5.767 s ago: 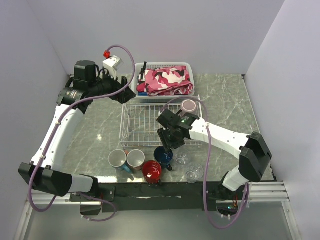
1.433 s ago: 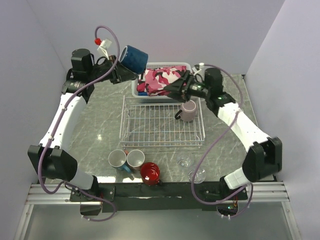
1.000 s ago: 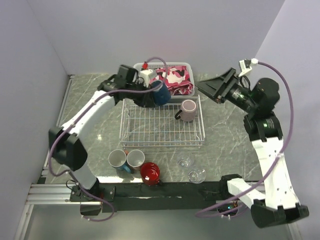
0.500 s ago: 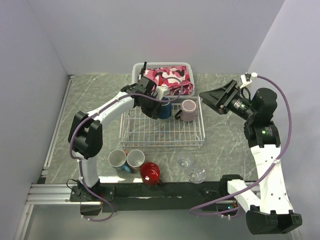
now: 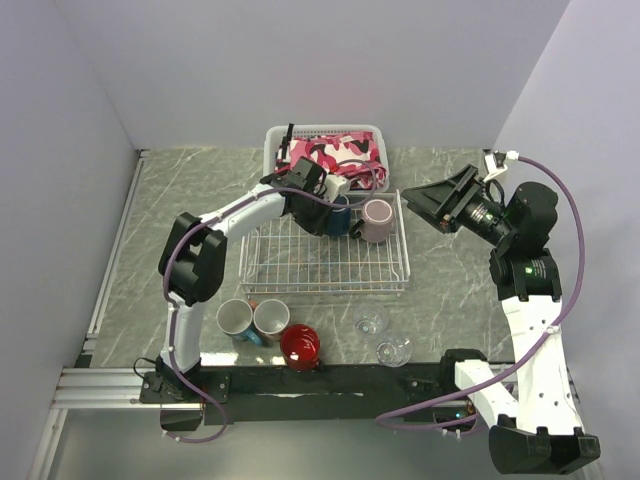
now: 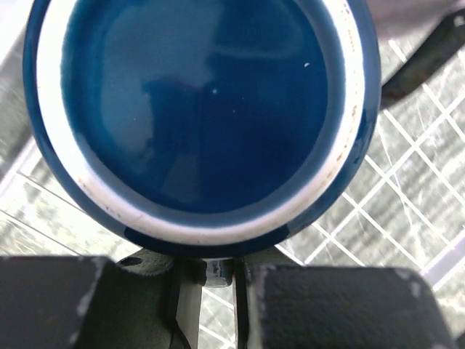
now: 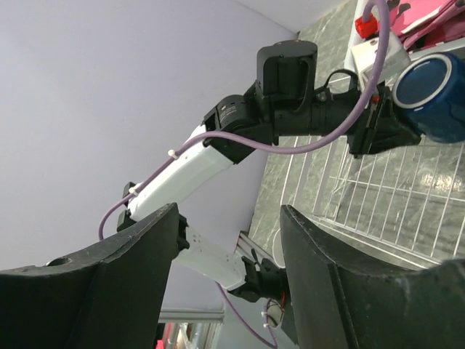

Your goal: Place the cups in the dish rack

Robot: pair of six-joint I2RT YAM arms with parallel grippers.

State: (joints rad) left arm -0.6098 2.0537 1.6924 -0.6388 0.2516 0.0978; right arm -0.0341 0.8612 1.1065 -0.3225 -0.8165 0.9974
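The navy mug is over the far end of the dish rack, right beside the mauve mug. The left gripper is clamped on it, though there's no telling if it touches the wires. The right gripper hangs off to the right, jaws wide, holding nothing. The teal mug, brown mug, red mug and two glasses stand on the table by the near edge.
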